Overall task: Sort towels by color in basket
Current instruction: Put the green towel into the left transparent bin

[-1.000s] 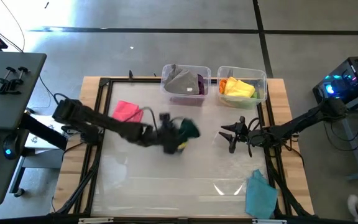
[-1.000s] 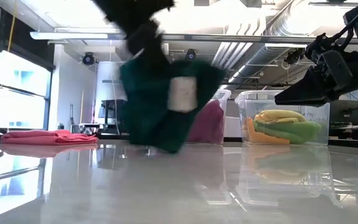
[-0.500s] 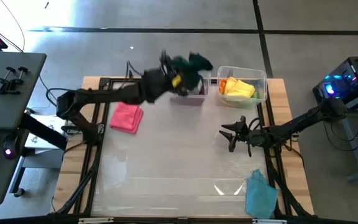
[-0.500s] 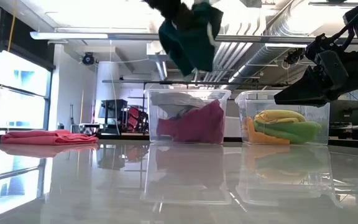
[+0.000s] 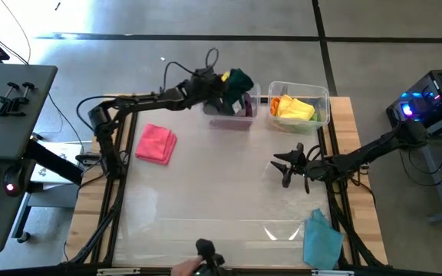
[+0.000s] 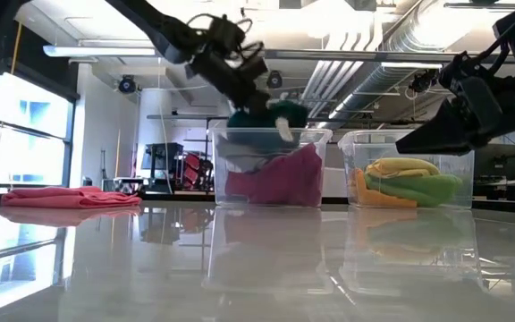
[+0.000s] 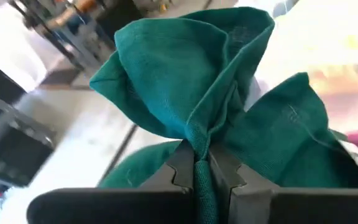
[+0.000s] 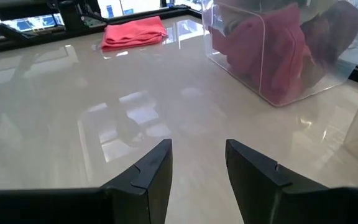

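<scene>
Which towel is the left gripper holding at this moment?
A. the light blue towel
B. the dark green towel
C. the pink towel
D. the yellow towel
B. The left gripper has its jaws shut on the dark green towel over the left bin, while the pink towel and the light blue towel lie on the table.

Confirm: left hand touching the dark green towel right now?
Touching. In the left wrist view the left hand has both fingers pinched shut on a fold of the dark green towel; the high view shows it over the left bin.
</scene>
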`<action>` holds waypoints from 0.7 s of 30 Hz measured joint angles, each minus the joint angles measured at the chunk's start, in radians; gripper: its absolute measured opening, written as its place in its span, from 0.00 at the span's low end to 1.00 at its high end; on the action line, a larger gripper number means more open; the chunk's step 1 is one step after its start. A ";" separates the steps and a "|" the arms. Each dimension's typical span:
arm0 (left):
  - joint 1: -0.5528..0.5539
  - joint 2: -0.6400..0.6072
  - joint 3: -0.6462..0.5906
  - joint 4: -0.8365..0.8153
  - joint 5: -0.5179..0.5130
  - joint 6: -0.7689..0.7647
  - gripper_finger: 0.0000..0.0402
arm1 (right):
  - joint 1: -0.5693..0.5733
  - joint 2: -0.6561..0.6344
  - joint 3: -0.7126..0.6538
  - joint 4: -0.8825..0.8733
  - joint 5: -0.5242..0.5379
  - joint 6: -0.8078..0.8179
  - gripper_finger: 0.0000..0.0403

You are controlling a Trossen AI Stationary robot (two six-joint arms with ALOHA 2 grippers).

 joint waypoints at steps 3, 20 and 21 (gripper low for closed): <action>-0.016 0.017 0.000 -0.036 0.005 0.031 0.05 | 0.000 0.000 0.000 -0.009 0.000 0.000 0.36; -0.087 -0.013 0.337 -0.488 0.003 -0.012 0.32 | 0.000 0.000 0.000 -0.013 0.004 -0.003 0.36; -0.087 -0.012 0.344 -0.478 0.003 -0.024 0.32 | 0.000 0.000 0.000 -0.013 0.004 -0.003 0.36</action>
